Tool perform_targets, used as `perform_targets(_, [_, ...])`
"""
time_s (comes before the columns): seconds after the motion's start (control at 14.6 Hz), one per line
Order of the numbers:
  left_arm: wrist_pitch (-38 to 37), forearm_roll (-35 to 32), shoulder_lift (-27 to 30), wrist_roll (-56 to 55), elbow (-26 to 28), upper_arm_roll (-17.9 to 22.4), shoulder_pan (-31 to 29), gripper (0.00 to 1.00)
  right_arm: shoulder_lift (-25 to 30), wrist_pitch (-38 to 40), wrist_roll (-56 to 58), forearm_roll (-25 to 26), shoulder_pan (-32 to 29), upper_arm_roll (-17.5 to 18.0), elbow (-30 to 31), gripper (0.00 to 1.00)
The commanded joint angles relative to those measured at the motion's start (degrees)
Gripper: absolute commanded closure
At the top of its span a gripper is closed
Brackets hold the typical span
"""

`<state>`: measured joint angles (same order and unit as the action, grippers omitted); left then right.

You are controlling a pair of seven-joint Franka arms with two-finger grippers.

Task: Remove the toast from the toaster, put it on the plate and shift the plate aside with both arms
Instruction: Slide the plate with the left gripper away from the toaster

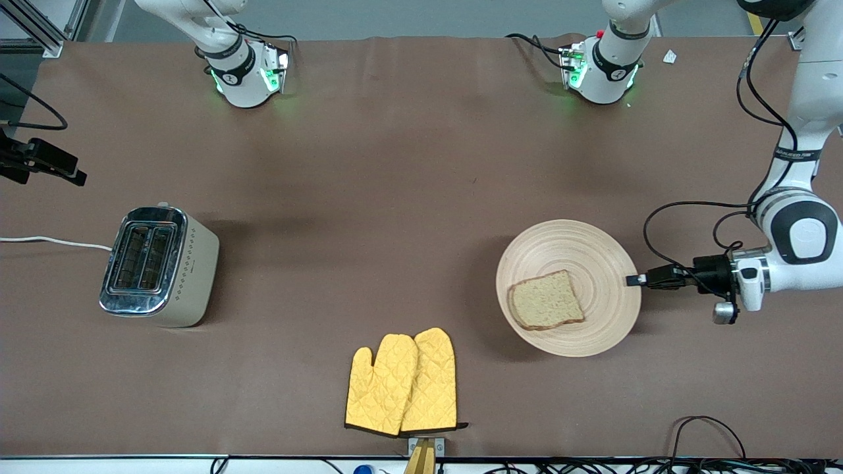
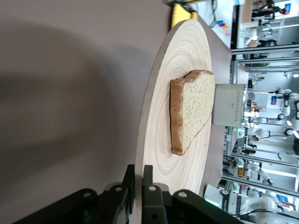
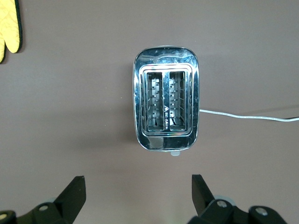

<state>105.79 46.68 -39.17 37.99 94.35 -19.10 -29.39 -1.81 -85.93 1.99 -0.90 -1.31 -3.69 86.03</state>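
Toast sits on plate at the left arm's bench end. Left tool clamps the plate rim there; I'd slide it that way. Right tool spread wide over empty toaster.

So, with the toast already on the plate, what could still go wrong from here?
1. The left claw is shut on the plate at one thin spot of its rim, so the plate might tip or slip out when moved.
2. The toast lies loose, off the plate's middle, and a jerk could slide it off.
3. The mitts lie nearer the front camera than the plate, which could catch on them if pulled that way.
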Motion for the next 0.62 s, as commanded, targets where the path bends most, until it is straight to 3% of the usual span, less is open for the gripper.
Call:
perform_targets(0.0, [-2.16,-3.69,-2.31,-0.29,-3.21,-0.85,-2.6,1.0,1.11,0.5,2.93,2.48,-0.36,0.27,0.28,0.0])
perform_targets(0.55, [-2.34,-5.99,-8.9,4.63,-5.93,1.52,-6.03,1.0,1.64,0.5,2.67,1.78,-0.62,0.27,0.63,0.0])
